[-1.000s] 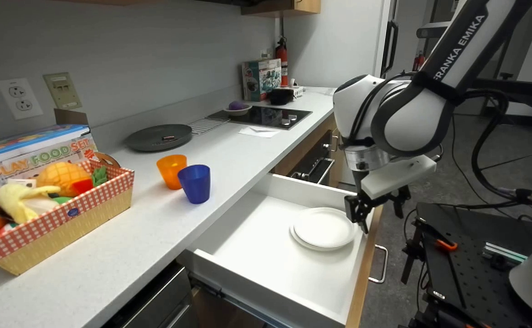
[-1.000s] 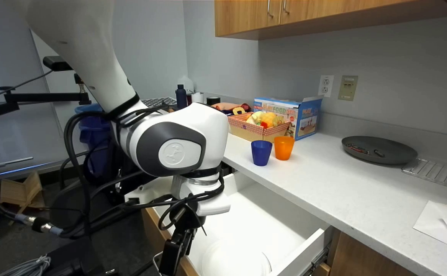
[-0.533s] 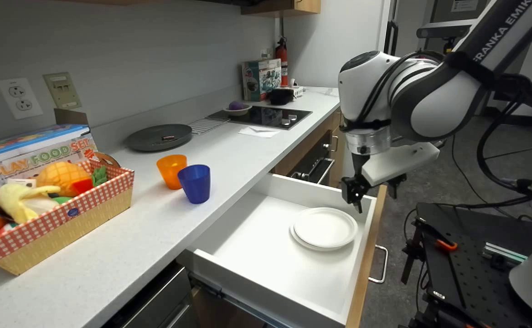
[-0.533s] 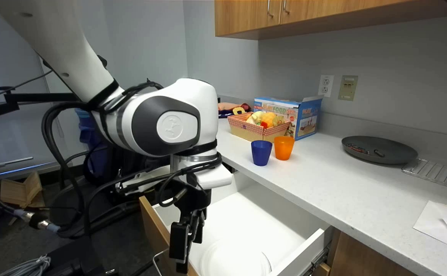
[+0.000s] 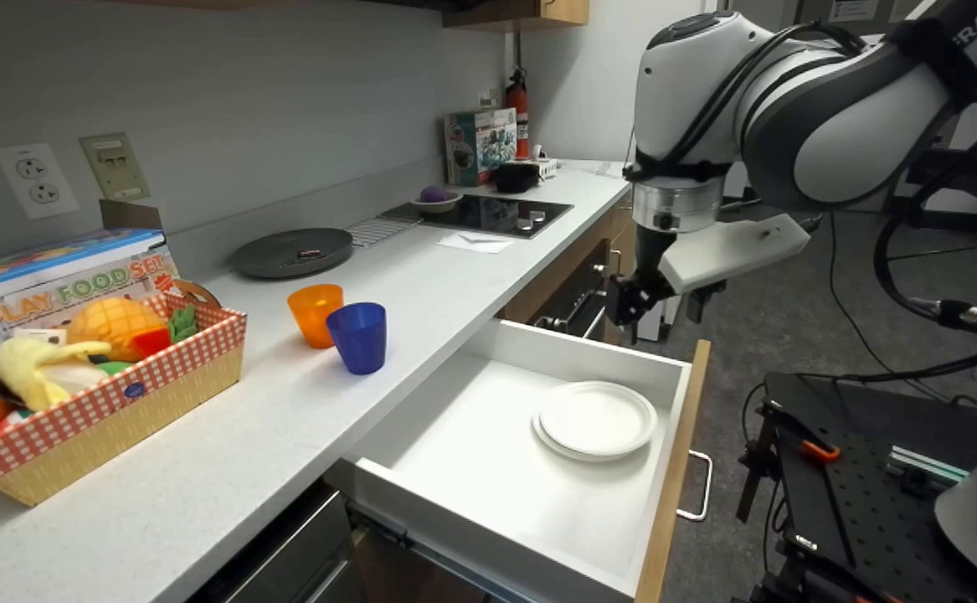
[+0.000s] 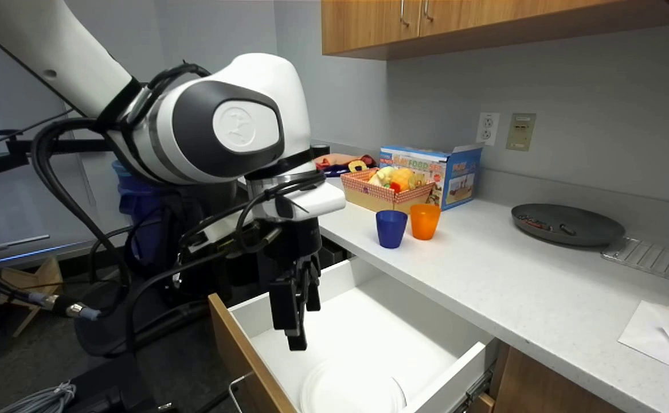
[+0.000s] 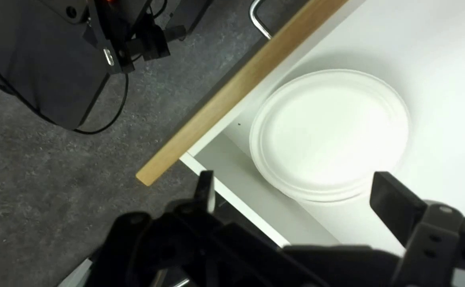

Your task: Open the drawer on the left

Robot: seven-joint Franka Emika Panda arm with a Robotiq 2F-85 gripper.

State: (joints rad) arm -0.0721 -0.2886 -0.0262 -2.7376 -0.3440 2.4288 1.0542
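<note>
White counter (image 5: 421, 301) | basket (image 5: 141, 408) | orange cup (image 5: 314, 316) | blue cup (image 5: 359, 342) | pan (image 5: 264, 253) | rack (image 5: 377, 229) | paper (image 5: 475, 242)

Blue cup (image 5: 358, 339) beside orange cup (image 5: 313, 315) on counter (image 5: 287, 402).

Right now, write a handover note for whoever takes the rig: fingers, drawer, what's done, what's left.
Fingers: spread open, holding nothing; they hover above the drawer, apart from its handle.
Drawer: pulled out, white plates inside.
Done: the drawer is open.
Left: probably just moving the arm clear; whether the drawer slides farther, I can't tell.
</note>
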